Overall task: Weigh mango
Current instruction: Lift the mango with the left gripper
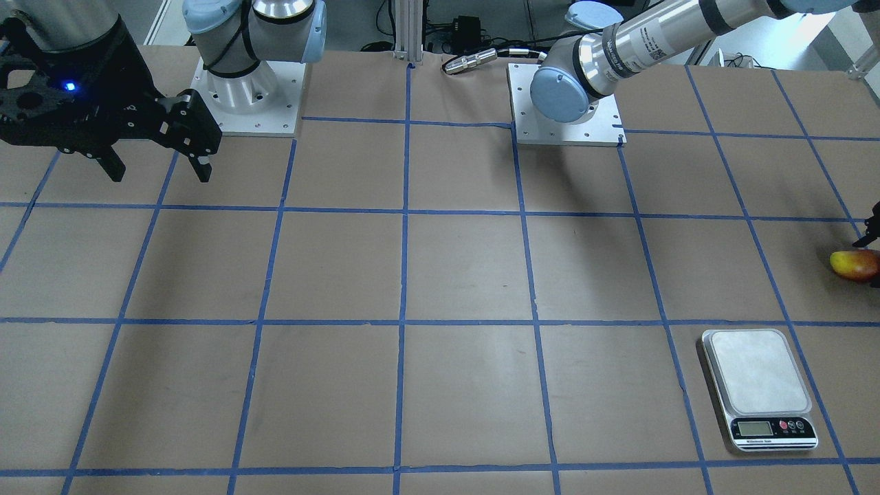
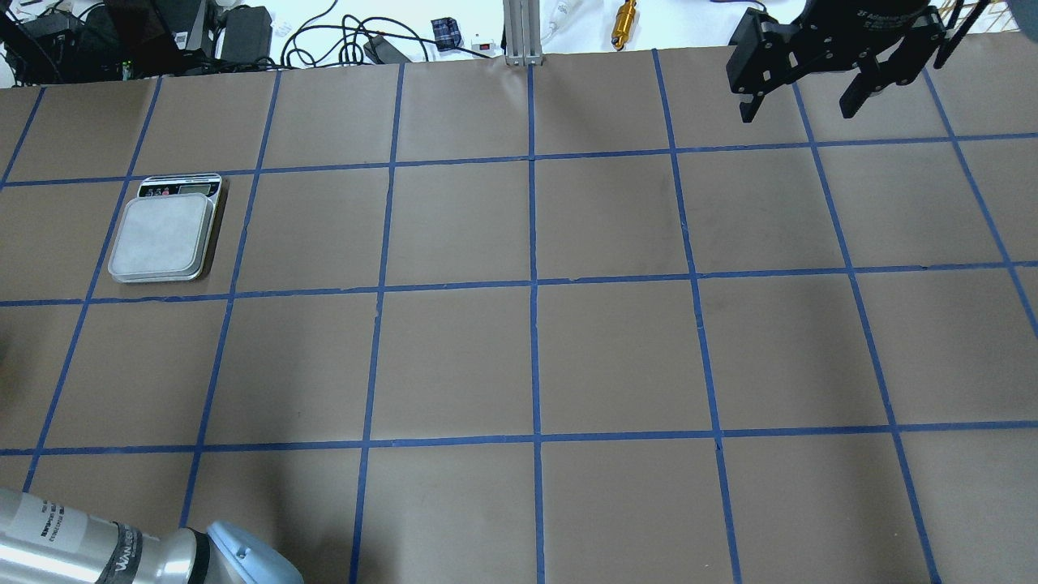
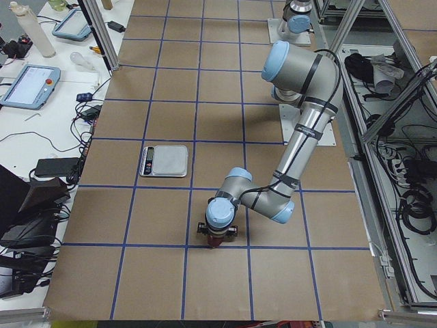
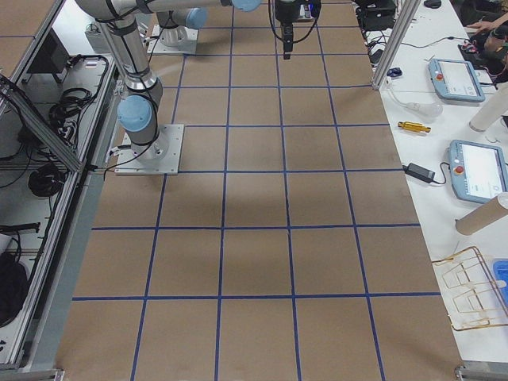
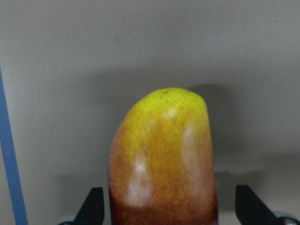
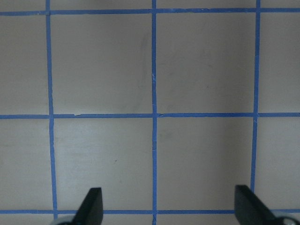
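Observation:
The mango [image 5: 161,154], yellow at one end and red-orange at the other, lies on the brown table paper. It also shows at the edge of the front view [image 1: 854,265]. My left gripper [image 5: 168,206] is down over it, open, with one finger on each side of the fruit and a gap at both. The side view shows it low at the table [image 3: 217,240]. The scale [image 2: 162,239] stands with its plate bare, about one grid square away from the mango. My right gripper [image 2: 799,101] is open and empty, held high at the far right.
Blue tape lines divide the brown table paper into squares. The two arm bases [image 1: 247,96] stand at the robot's edge of the table. Cables, tablets and a brass part [image 2: 624,15] lie beyond the far edge.

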Tool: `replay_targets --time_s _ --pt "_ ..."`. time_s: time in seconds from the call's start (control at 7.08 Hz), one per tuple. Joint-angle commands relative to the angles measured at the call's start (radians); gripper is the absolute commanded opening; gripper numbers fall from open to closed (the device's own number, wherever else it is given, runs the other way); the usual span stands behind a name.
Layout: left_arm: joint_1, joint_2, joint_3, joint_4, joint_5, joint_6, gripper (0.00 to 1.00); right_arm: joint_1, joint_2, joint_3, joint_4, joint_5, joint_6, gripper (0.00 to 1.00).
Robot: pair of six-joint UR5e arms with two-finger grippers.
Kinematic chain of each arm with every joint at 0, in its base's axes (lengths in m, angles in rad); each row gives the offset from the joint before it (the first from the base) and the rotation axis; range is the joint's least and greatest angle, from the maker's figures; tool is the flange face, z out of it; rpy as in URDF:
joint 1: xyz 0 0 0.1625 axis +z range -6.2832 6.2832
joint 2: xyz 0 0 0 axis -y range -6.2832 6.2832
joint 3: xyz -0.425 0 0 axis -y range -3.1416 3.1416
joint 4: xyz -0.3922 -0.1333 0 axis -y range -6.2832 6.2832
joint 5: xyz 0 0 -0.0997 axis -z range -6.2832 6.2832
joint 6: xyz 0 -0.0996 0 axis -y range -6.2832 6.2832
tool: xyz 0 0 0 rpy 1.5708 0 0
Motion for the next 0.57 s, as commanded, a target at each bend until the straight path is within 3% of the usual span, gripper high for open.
replay_targets --time_s 0.0,0.42 --pt "0.001 -0.011 -0.001 0.001 0.000 -0.001 0.98 0.000 0.000 0.000 0.000 0.000 0.000 1.00" --pt "0.001 -0.023 0.002 0.001 0.000 -0.001 0.95 0.000 -0.001 0.000 0.000 0.000 0.000 1.00"
